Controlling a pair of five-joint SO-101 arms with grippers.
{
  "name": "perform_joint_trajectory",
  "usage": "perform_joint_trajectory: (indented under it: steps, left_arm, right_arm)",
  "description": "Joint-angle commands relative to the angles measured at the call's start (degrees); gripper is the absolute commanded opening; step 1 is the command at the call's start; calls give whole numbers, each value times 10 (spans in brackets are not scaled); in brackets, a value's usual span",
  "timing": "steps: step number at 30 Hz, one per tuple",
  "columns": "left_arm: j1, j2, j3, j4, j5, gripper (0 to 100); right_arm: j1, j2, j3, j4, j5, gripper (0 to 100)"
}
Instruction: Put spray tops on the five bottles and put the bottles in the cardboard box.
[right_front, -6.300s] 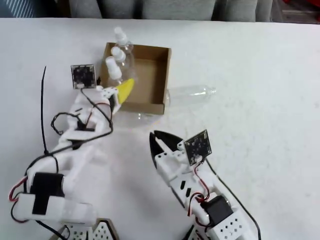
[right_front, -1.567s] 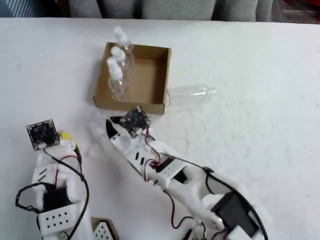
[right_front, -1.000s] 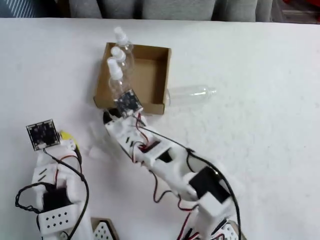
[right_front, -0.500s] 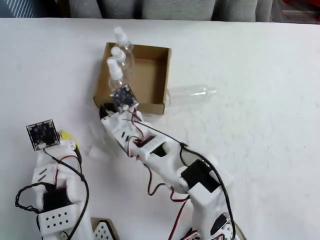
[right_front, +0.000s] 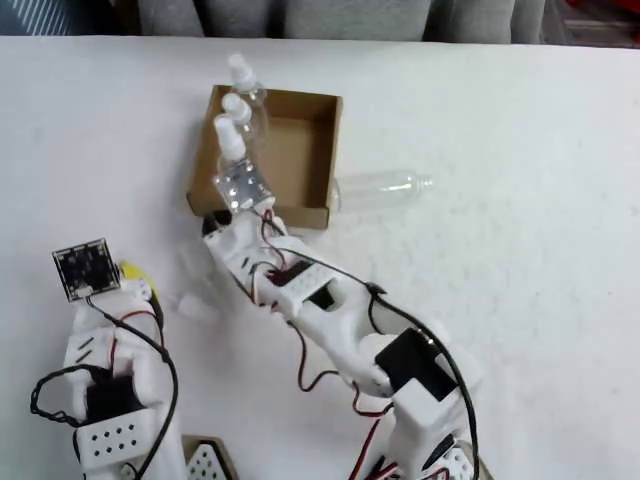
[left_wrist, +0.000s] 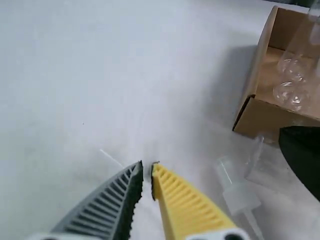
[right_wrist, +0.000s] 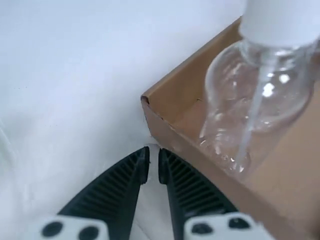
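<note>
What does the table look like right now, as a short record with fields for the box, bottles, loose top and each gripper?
box: cardboard box, open-topped
in box: three bottles standing along one side, spray tops on
outside box: uncapped bottle lying on the table beside the box
loose spray top: on the table near the box's corner
left gripper: shut, empty, over bare table
right gripper: shut, empty, at the box's corner
</note>
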Motion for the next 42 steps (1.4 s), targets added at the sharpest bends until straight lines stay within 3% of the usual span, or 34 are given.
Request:
perform_joint_trajectory:
  steps: [1,13,17,20,34,42]
  left_arm:
    - [7,-9,-4,-1,-8,50]
    - [7,-9,-4,0,-8,50]
    - [7,-9,-4,0,-8,50]
    - [7,-9,-4,0,-8,50]
    - [7,-9,-4,-1,-8,50]
    - [7,-9,-4,-2,-8,50]
  right_arm:
    - [17,-13,-4,18,0,15]
    - [6,-14,-18,146,4,15]
    - [-3,-24,-6,163,62,15]
    - [-8,-41,8,173,62,15]
    - [-19,-87,56,166,66,15]
    - [-47,-5,11,50,64,15]
